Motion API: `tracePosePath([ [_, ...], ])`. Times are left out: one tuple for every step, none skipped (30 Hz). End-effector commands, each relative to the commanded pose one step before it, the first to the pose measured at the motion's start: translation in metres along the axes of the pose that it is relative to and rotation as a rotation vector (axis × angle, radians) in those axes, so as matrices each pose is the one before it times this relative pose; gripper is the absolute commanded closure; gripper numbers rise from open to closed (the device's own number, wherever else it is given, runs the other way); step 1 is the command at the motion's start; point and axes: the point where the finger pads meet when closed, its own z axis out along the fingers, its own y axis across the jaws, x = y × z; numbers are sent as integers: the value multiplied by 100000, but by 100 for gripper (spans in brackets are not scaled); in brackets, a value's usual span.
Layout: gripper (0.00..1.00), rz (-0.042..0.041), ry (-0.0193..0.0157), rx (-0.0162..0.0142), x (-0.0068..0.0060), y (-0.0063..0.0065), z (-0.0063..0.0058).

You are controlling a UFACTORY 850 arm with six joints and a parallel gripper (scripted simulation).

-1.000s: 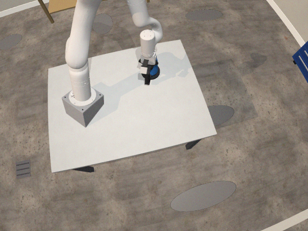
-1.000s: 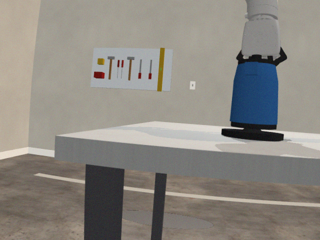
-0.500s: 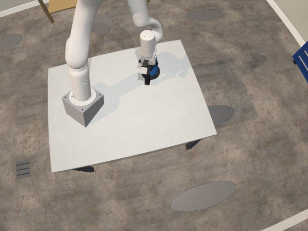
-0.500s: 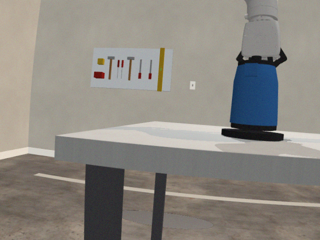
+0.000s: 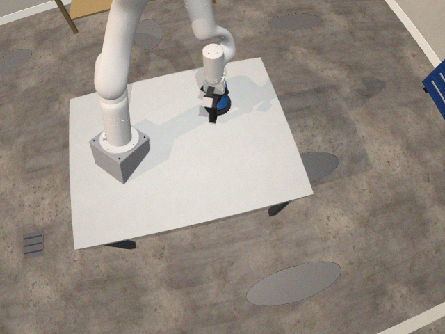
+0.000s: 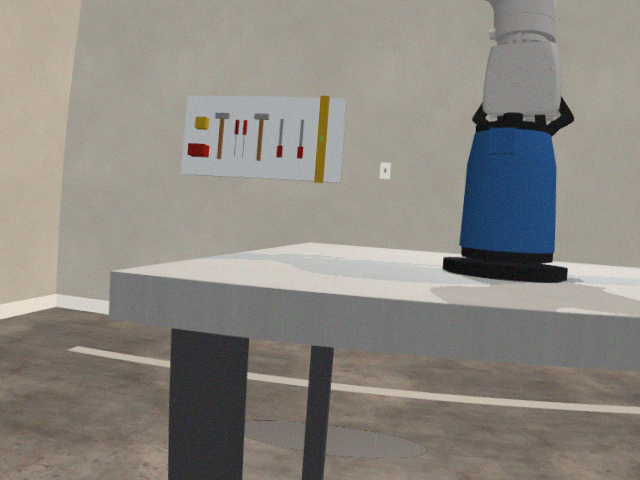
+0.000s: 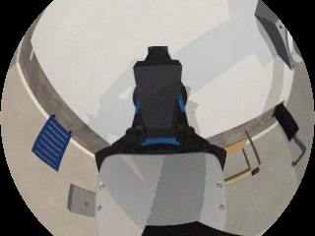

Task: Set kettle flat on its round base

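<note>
The blue kettle [image 5: 224, 99] [image 6: 509, 191] stands upright with its black bottom ring resting on the round black base [image 6: 504, 270] [image 5: 225, 110], in the far right part of the white table [image 5: 186, 179] [image 6: 310, 304]. My gripper [image 5: 211, 101] [image 6: 516, 119] [image 7: 159, 111] comes down from above and is shut on the kettle's black handle bar [image 5: 213, 115] [image 7: 157, 86]. In the wrist view the handle fills the space between the fingers, with slivers of blue kettle [image 7: 157, 142] behind it. The stud of the base is hidden under the kettle.
The arm's grey pedestal [image 5: 120, 152] stands at the table's left side. A tool poster [image 6: 261, 138] hangs on the wall behind. A blue crate [image 5: 437, 88] [image 7: 51, 141] lies on the floor to the right, away from the table.
</note>
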Motion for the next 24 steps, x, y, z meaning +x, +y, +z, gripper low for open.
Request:
tracePosePath([
  [100,-20,-95,159,-41,-72,99],
  [100,0,0,0,0,0,2],
  [100,0,0,0,0,0,0],
  [100,0,0,0,0,0,0],
  [100,0,0,0,0,0,0],
  [100,0,0,0,0,0,0],
  [100,0,0,0,0,0,0],
  [100,0,0,0,0,0,0],
  [100,0,0,0,0,0,0],
  [100,0,0,0,0,0,0],
  [100,0,0,0,0,0,0],
  [100,0,0,0,0,0,0],
  [100,0,0,0,0,0,0],
  [19,0,0,0,0,0,0],
  [19,0,0,0,0,0,0],
  [19,0,0,0,0,0,0],
  [19,0,0,0,0,0,0],
  [19,0,0,0,0,0,0],
  [19,0,0,0,0,0,0],
  [19,0,0,0,0,0,0],
  [19,0,0,0,0,0,0],
  [19,0,0,0,0,0,0],
  [19,0,0,0,0,0,0],
  [19,0,0,0,0,0,0],
])
